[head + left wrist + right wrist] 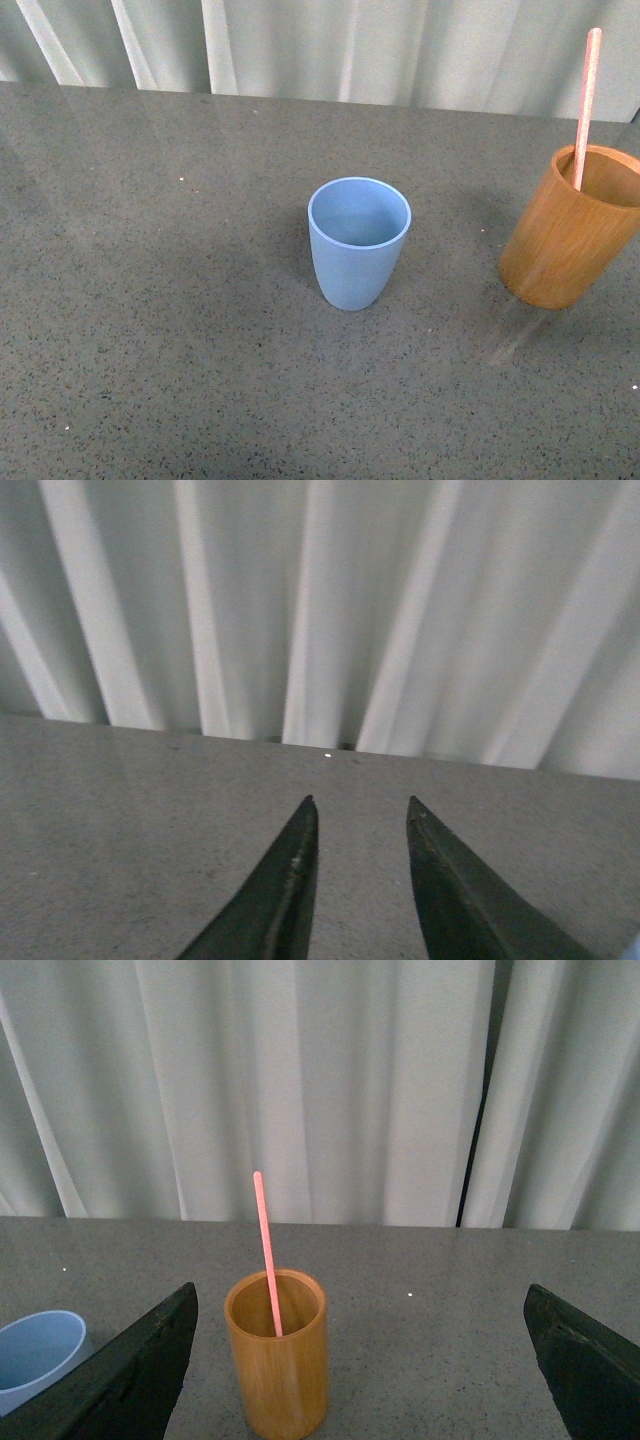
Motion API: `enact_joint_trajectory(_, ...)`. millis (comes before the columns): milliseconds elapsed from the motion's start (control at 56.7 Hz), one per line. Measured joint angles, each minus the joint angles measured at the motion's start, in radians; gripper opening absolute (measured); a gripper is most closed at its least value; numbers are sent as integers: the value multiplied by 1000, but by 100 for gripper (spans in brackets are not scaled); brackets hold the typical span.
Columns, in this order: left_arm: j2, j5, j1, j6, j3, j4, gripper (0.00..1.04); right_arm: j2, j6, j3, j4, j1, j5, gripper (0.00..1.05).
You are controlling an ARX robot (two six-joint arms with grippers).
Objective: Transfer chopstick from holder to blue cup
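Note:
The light blue cup stands upright and empty in the middle of the grey table. The orange-brown wooden holder stands at the right edge of the front view with one pinkish chopstick leaning in it. In the right wrist view the holder and the chopstick stand ahead of my right gripper, which is wide open and empty; the blue cup shows beside the holder. My left gripper is only partly open and empty over bare table. Neither arm shows in the front view.
The grey speckled table ends at a white pleated curtain along its far edge. The curtain also fills the background in both wrist views.

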Motion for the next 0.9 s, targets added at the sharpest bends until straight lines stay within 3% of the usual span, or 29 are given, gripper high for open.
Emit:
enact_joint_trajectory(141,-65,12,-3,10,-74,8,4,0,0,0,0,0,6,95)
enact_joint_trajectory(900,-384,11,-3,14,-261,-117,4,0,0,0,0,0,4,95)
